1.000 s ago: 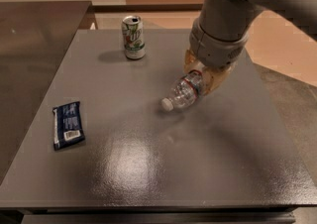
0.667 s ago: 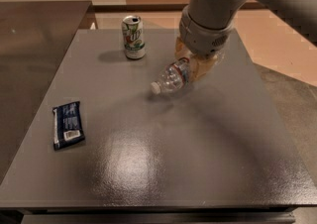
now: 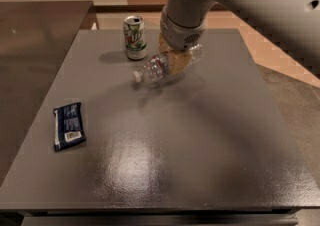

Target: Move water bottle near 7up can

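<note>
Over far half of table [image 3: 210, 140], my gripper [image 3: 176, 61], pinching water bottle [image 3: 152, 70], is carrying it toward 11 o'clock; cap now nearing 7up can [image 3: 135, 37], at can's 5 o'clock. Set-down likely next.

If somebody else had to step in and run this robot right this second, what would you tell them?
Gripper: at the far middle of the table, shut on the water bottle, gripping its middle.
Water bottle: held on its side, white cap pointing left, just right of the 7up can and not touching it.
7up can: upright near the table's far edge.
Done: the bottle is grasped and is close to the can.
Left: set it down beside the can, then open and back away.
A dark blue snack wrapper lies at the left, out of the way.
</note>
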Robot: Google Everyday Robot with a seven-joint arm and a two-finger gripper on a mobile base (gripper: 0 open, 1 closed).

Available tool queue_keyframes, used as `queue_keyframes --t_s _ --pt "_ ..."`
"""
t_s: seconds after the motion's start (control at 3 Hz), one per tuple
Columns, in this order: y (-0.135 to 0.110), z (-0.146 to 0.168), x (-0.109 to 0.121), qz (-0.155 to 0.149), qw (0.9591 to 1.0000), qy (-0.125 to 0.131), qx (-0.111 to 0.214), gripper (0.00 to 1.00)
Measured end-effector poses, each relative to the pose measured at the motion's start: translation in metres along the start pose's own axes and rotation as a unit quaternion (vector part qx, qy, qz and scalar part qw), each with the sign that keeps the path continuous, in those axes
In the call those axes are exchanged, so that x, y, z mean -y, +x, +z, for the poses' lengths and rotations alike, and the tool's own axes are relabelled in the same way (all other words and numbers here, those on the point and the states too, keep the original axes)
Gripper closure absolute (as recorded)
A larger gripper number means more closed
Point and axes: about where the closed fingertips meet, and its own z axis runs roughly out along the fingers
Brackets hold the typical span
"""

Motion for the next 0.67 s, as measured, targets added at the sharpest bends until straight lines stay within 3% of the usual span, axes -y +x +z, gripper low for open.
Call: queue_keyframes --t_s 0.33,0.67 --pt "-0.011 0.022 0.02 0.007 0.9999 0.008 0.003 1.0" --pt "-0.02 0.033 0.044 0.021 0.9997 0.014 -0.002 0.83"
